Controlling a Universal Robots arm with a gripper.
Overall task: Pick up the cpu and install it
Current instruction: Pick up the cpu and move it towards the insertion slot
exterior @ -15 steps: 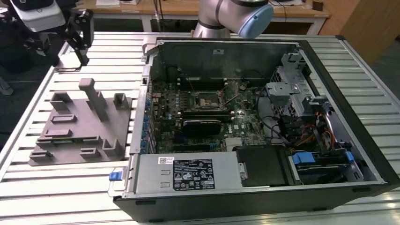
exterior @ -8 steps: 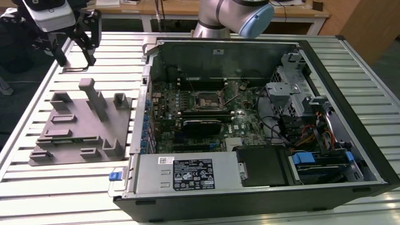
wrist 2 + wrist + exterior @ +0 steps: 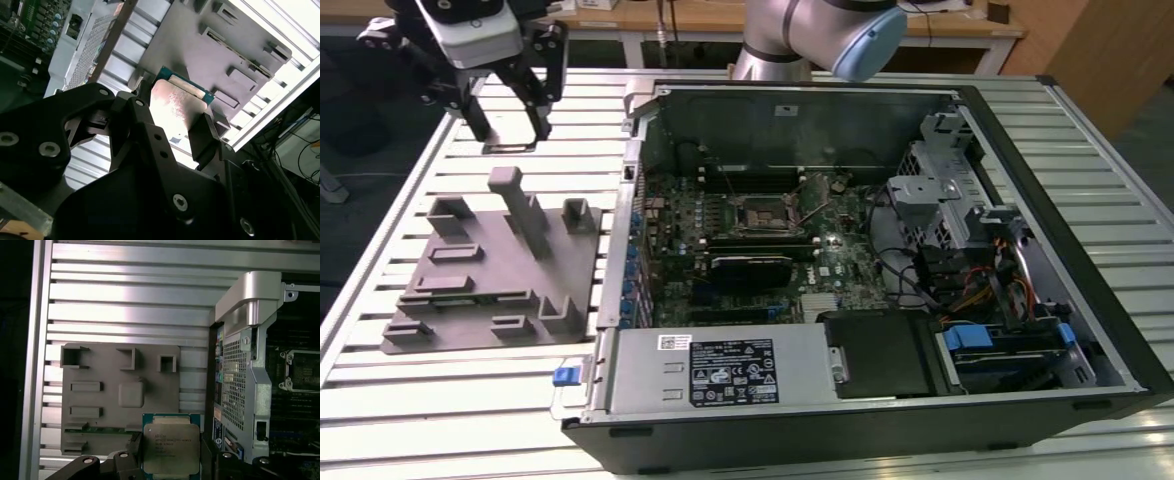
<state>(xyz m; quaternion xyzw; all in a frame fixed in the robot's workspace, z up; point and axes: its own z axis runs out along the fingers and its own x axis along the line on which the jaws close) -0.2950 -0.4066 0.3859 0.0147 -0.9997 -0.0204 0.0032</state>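
Note:
The cpu (image 3: 171, 445) is a thin square chip with a pale silvery top and a green rim. It hangs in the air, clamped by two opposite edges between the black fingers of my gripper (image 3: 171, 452). In the second wrist view the cpu (image 3: 179, 100) shows its shiny face between the fingers (image 3: 204, 136). In the exterior view my gripper (image 3: 511, 135) hovers over the slatted table at the far left, beyond the grey fixture block (image 3: 487, 270) and left of the open computer case. The motherboard socket (image 3: 761, 213) lies open inside the case, well apart from the gripper.
The grey fixture block (image 3: 120, 390) with raised posts and pockets lies under and beside the held chip. The open computer case (image 3: 1107, 330) has tall metal walls, a power supply (image 3: 720, 370) at the front and a drive cage with cables (image 3: 961, 240) on the exterior view's right.

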